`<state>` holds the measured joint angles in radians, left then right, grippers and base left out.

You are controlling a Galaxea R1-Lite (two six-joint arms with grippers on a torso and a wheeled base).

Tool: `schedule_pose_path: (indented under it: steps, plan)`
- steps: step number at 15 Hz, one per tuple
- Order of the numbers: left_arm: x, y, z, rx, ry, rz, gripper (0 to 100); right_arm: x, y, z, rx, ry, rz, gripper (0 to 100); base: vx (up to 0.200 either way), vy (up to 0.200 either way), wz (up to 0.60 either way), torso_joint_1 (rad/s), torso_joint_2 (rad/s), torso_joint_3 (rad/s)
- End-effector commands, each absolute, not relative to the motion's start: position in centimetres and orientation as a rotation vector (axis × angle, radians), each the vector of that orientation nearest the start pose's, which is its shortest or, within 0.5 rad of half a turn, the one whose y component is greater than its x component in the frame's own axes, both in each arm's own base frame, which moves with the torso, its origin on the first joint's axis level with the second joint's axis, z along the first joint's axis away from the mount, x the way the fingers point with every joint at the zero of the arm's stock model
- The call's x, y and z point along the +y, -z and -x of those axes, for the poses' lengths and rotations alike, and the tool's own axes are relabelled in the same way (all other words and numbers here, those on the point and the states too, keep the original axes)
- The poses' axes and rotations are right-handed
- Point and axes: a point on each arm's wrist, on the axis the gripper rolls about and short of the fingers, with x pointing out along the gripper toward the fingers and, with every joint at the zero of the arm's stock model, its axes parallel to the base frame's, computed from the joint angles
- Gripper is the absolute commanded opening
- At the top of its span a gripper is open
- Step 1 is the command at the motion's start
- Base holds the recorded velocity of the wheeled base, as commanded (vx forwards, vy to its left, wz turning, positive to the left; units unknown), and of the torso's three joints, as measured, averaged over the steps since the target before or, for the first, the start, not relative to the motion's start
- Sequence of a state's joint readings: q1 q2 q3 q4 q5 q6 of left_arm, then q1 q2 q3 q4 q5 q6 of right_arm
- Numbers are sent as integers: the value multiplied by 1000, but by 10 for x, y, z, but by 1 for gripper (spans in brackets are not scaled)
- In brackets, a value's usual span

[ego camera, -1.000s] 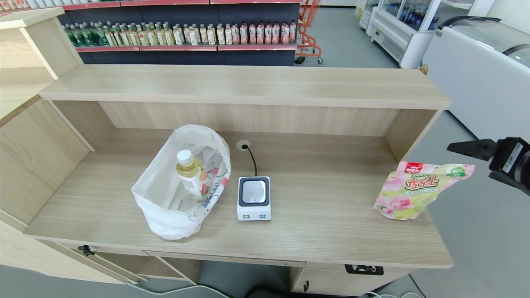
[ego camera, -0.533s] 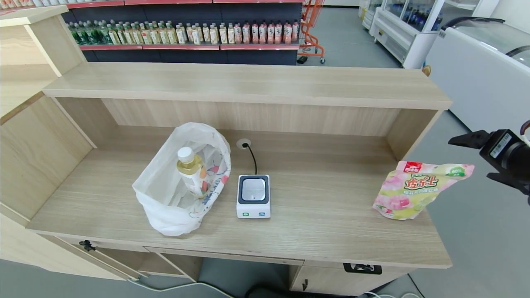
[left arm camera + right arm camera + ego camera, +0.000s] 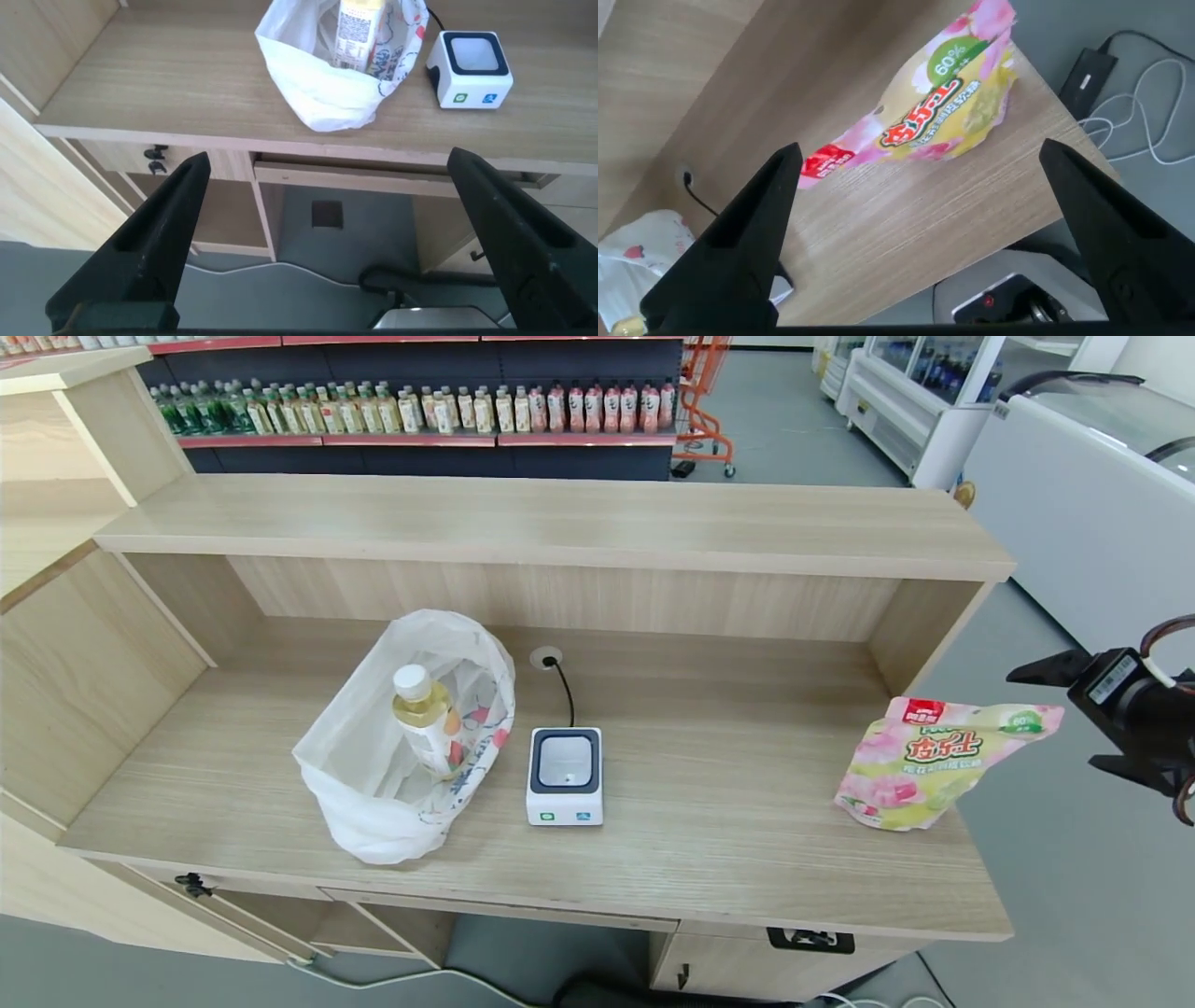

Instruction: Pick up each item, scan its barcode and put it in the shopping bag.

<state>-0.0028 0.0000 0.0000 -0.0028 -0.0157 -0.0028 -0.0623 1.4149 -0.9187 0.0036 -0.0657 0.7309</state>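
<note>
- Hovering off the counter's (image 3: 728,821) right end, the right gripper (image 3: 917,149) gapes wide — empty — just beside the pink pouch (image 3: 938,761) lying there.
- Left gripper (image 3: 329,157), spread wide and empty, hangs in front of the counter's front edge.
- Bottle (image 3: 425,719) stands in the shopping bag (image 3: 373,803).

**Open desk between scanner and pouch**

A wide stretch of desk (image 3: 738,793) lies open between the scanner (image 3: 565,775) and the pouch (image 3: 924,765) at its right edge. The bag (image 3: 373,784) stands just beside the scanner. A raised ledge (image 3: 560,523) closes the back.
</note>
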Motion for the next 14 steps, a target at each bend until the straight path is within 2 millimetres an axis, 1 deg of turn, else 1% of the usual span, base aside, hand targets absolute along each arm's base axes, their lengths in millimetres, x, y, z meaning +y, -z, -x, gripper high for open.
schedule_pose_path:
  steps: [1,3,6,7,9,13,14]
  plan:
    - [0,-76,23,-2,20,3,100,-17,-224,-243,457,316,-717,100,0,0,0,0,0,0]
    - [0,-76,23,-2,20,3,100,-18,-223,-253,460,327,-743,100,0,0,0,0,0,0]
    - [0,-76,23,-2,20,3,100,-19,-214,-272,488,348,-772,100,0,0,0,0,0,0]
    - [0,-76,23,-2,20,3,100,-20,-206,-281,513,364,-783,100,0,0,0,0,0,0]
    - [0,-76,23,-2,20,3,100,-20,-190,-294,546,379,-781,100,0,0,0,0,0,0]
    - [0,-76,23,-2,20,3,100,-21,-155,-322,571,381,-760,100,0,0,0,0,0,0]
    - [0,-76,23,-2,20,3,100,-19,-145,-324,600,376,-736,100,0,0,0,0,0,0]
